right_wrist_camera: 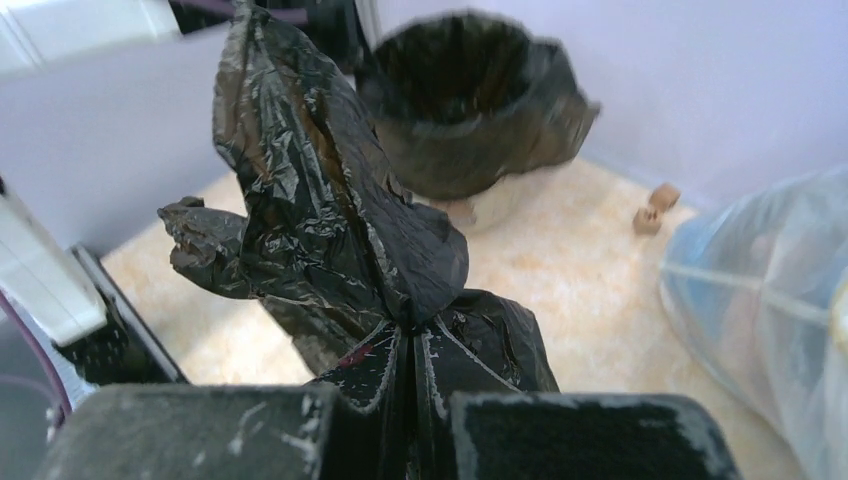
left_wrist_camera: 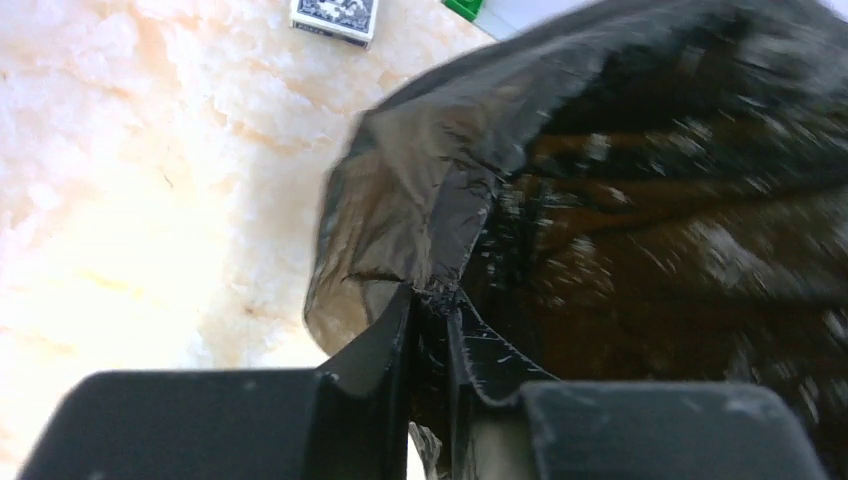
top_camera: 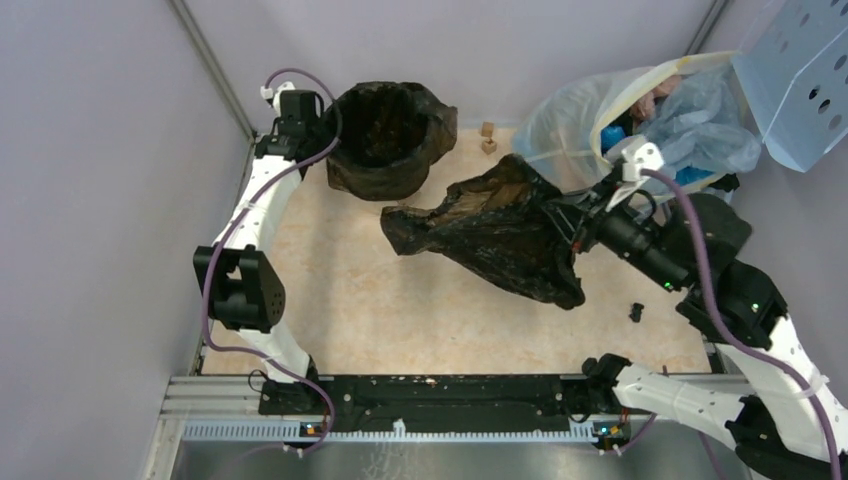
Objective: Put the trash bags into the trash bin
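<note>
Left pincer (left_wrist_camera: 432,300): fingers pressed together, pinching a fold of the black liner (left_wrist_camera: 430,190) at the rim of the trash bin (top_camera: 390,135). The bin stands at the far left of the table (top_camera: 350,300), with its mouth open upward and the left arm reaching along the left edge to its near-left rim. Right pincer (right_wrist_camera: 412,335): fingers pressed together, pinching a gathered edge of the trash bag (top_camera: 490,230). The bag is a crumpled sheet of glossy black film that spreads leftward from the right pincer over the middle of the table. It is to the right of the bin and apart from it. It cannot be determined whether the free end of the bag touches the table. A translucent sack (top_camera: 600,115) with blue and pink contents sits at the far right, below a perforated light-blue panel (top_camera: 800,70). Two small wooden blocks (top_camera: 488,137) lie between the bin and the sack. A small dark object (top_camera: 636,312) lies on the table near the right arm. In the left wrist view, a patterned card box (left_wrist_camera: 335,15) lies on the table beyond the bin.
</note>
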